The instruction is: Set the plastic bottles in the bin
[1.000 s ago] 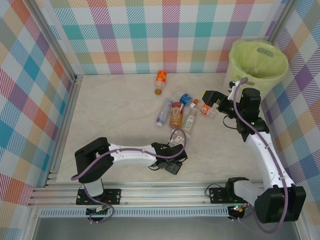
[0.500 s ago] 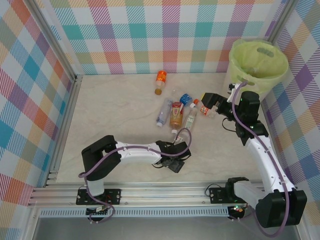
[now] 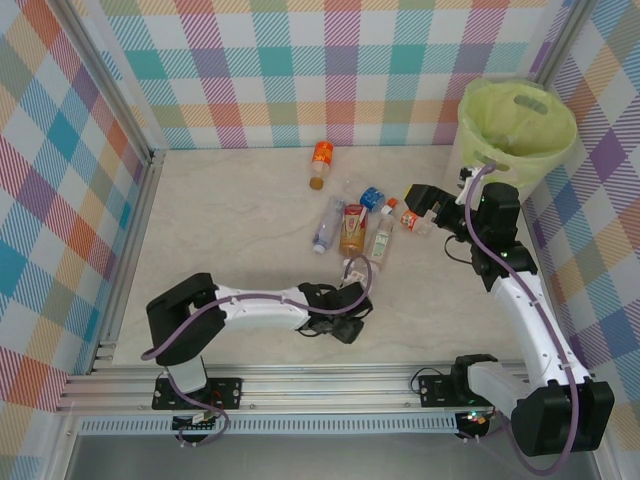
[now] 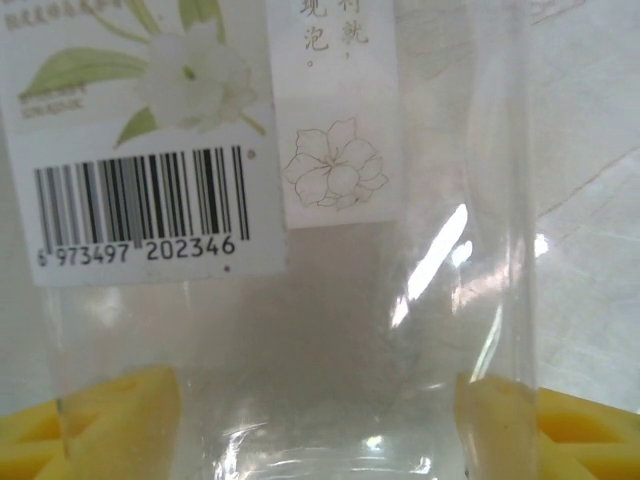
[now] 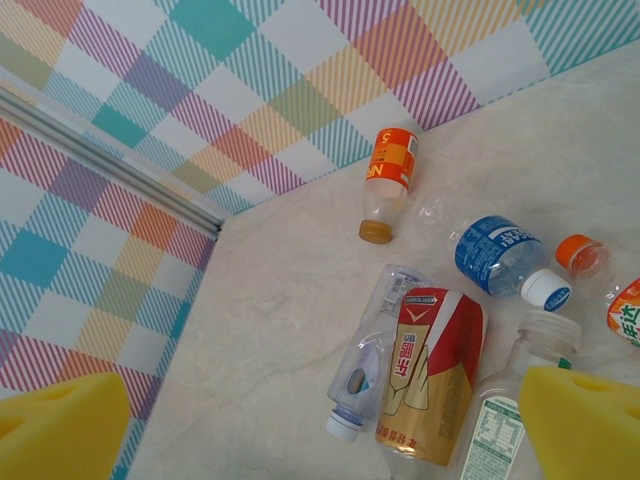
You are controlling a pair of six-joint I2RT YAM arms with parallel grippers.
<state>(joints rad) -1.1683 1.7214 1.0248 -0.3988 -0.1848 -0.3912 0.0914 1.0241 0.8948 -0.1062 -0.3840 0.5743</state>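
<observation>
Several plastic bottles lie mid-table: an orange-labelled one (image 3: 321, 160) (image 5: 390, 180), a blue-labelled one (image 3: 372, 197) (image 5: 495, 255), a clear one (image 3: 328, 224) (image 5: 375, 350), a red-and-gold one (image 3: 352, 228) (image 5: 430, 375) and a green-printed one (image 3: 380, 238) (image 5: 505, 430). My left gripper (image 3: 350, 290) (image 4: 310, 420) is shut on a clear bottle with a white flower label (image 4: 300, 250) (image 3: 353, 272), one yellow pad on each side. My right gripper (image 3: 418, 200) (image 5: 320, 430) is open over an orange-capped bottle (image 5: 578, 252). The bin (image 3: 545, 155) stands at the back right.
Checked walls close the table on the left, back and right. An aluminium rail (image 3: 130, 250) runs along the left edge. The bin stands right behind the right arm. Bare tabletop (image 3: 220, 220) lies left of the bottle cluster.
My left jaws have closed in on the white-labelled bottle, and the left arm's elbow has shifted a little. The right gripper barely moved and stayed open.
</observation>
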